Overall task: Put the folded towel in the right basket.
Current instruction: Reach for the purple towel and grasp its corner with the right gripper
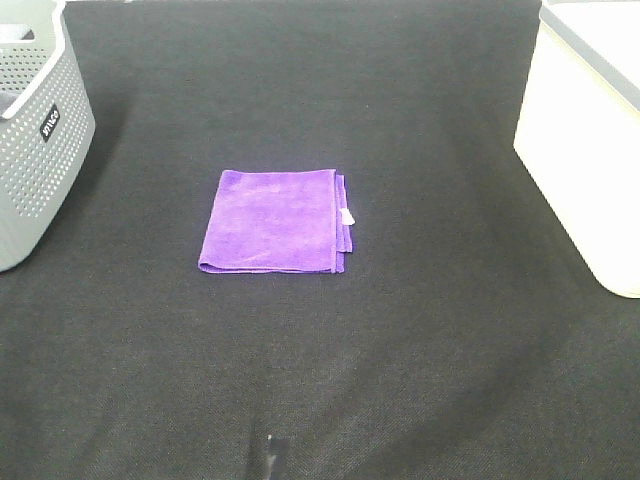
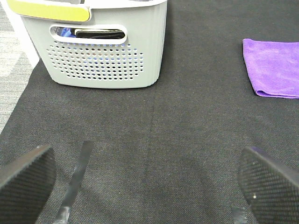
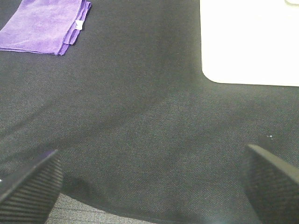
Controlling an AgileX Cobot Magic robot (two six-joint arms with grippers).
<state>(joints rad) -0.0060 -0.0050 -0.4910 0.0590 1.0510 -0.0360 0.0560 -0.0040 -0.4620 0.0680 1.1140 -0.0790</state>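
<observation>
Exterior high: purple folded microfibre towel (image 1: 272, 221) lies flat mid black cloth-covered tabletop (image 1: 420, 380), well apart from both containers. Small white tag (image 1: 347, 216) sits on its layered edge, the side facing the cream smooth-walled basket (image 1: 585, 150) at right. Grey perforated plastic basket (image 1: 35, 150) at far left, not the target. No arm over the towel in this view

Left wrist: left pincer (image 2: 147, 182) spread wide, nothing btwn its pads, well above bare cloth. Grey basket ahead, towel off to one side, apart from the pads

Right wrist: right pincer (image 3: 152, 184) also wide open & empty, above bare cloth. Towel and a corner of the cream basket both show ahead, neither touched

Judgement: task not started, step in hand = reach & grasp. Right arm prob best, being on the target's side. Come down on the tagged, layered edge and pinch thru all layers so the fold holds, not just the top ply. Lift high enough that the hanging cloth clears the rim, let go only once it's inside
</observation>
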